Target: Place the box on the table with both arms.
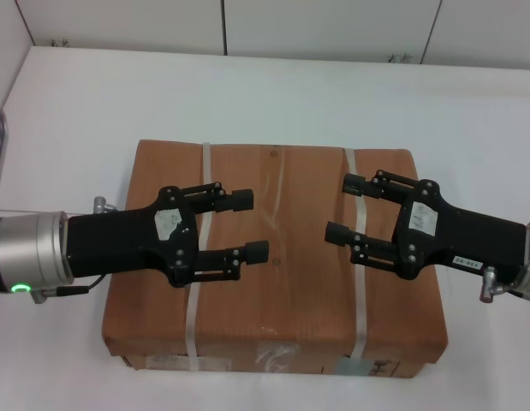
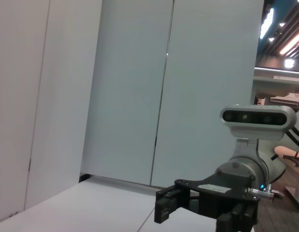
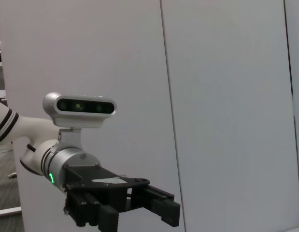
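1. We see the left end effector (image 1: 247, 225) above the box (image 1: 277, 257), its two black fingers spread apart and holding nothing, tips pointing toward the middle of the lid.
2. The right end effector (image 1: 344, 207) mirrors it from the other side, also released, fingers parted and empty; the two sets of tips face each other across a gap of bare cardboard.
3. From above we cannot tell whether either end effector touches the lid or hangs just over it.
4. Each wrist view catches the opposite arm: the right wrist view shows the left end effector (image 3: 161, 208) under a silver camera bar, the left wrist view the right end effector (image 2: 171, 205) likewise.
5. The box is flat brown cardboard bound by two white straps (image 1: 199, 257), with clear tape and labels on its near edge.
6. It lies on the bench (image 1: 93, 111), a smooth white surface far wider than the box, toward the near side.
7. Behind the bench stand plain pale wall panels (image 1: 333, 26) with dark vertical seams.
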Robot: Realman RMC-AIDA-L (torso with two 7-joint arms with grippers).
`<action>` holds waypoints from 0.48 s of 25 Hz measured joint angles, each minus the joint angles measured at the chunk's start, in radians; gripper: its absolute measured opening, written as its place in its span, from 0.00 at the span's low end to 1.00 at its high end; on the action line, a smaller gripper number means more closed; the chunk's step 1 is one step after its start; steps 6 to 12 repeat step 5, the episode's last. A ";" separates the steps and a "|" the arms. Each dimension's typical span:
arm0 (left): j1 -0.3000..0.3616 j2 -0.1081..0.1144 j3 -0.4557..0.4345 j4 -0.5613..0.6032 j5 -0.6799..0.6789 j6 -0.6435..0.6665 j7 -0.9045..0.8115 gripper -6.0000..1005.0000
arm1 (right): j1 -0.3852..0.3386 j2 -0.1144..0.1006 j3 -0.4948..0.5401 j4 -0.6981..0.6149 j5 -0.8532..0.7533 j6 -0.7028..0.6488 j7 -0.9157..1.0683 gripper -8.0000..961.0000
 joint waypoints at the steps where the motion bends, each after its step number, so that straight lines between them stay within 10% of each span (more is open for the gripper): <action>1: 0.000 -0.001 0.000 0.000 0.000 0.000 0.002 0.74 | 0.000 0.000 0.001 0.000 0.000 0.000 0.000 0.76; 12: 0.001 -0.003 0.000 0.000 0.000 0.000 0.003 0.74 | 0.000 0.000 0.002 -0.001 0.001 -0.001 -0.002 0.76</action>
